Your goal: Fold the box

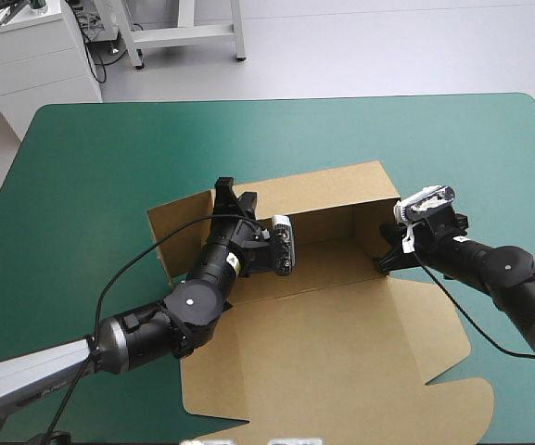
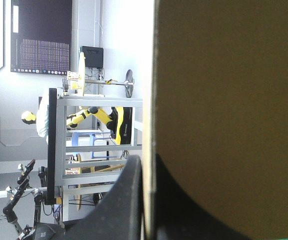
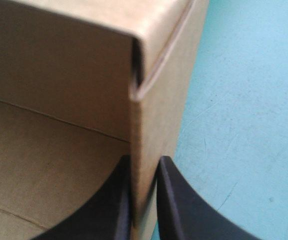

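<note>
The brown box (image 1: 341,362) lies in the middle of the table with its back wall (image 1: 327,197) raised and its broad lid flat toward the near edge. My left gripper (image 1: 233,197) is shut on the upright board at the box's left end; in the left wrist view the board's thin edge (image 2: 148,100) runs between the black fingers (image 2: 121,205). My right gripper (image 1: 385,262) is closing on the raised right side wall (image 3: 146,130), near the doubled corner where that wall meets the back wall. A left flap (image 1: 176,232) lies out flat.
Bare teal-green cover (image 1: 248,139) stretches from the box to the far edge and along both sides. A white drawer cabinet (image 1: 35,56) stands beyond the far left corner. The lid's rounded tab (image 1: 452,408) reaches close to the near right edge.
</note>
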Available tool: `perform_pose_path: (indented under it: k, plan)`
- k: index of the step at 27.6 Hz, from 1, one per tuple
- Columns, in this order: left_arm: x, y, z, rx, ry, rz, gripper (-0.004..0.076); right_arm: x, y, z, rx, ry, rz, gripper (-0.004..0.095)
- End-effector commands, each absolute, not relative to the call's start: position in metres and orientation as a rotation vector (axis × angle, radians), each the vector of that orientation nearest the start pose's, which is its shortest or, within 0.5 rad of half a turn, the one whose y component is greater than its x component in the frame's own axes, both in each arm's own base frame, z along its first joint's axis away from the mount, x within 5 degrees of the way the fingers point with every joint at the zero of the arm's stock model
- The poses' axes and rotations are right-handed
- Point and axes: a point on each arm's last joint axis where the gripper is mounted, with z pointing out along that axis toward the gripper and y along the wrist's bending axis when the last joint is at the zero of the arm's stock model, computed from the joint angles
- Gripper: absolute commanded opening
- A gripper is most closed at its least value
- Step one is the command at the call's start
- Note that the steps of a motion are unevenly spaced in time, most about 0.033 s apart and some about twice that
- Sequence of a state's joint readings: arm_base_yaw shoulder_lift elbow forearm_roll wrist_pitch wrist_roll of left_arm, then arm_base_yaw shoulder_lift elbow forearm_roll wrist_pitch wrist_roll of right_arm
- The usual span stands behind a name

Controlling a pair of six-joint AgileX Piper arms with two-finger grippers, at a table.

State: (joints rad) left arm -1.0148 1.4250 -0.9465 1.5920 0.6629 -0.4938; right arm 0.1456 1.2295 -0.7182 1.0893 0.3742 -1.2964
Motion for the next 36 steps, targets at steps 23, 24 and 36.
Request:
perform_pose_path:
  k: [23,24,36]
  plan:
    - [0.189,-0.239,0.333,1.336,1.192,0.704,0.0565,0.253,0.062,0.279,-0.461,2.029,0.290,-0.0023]
    - [0.185,-0.241,0.333,1.334,1.186,0.708,0.0565,0.255,0.061,0.278,-0.434,2.034,0.282,-0.0023]
    - [0.114,-0.266,0.339,1.317,1.104,0.707,0.0554,0.295,0.059,0.279,-0.293,2.052,0.247,-0.0023]
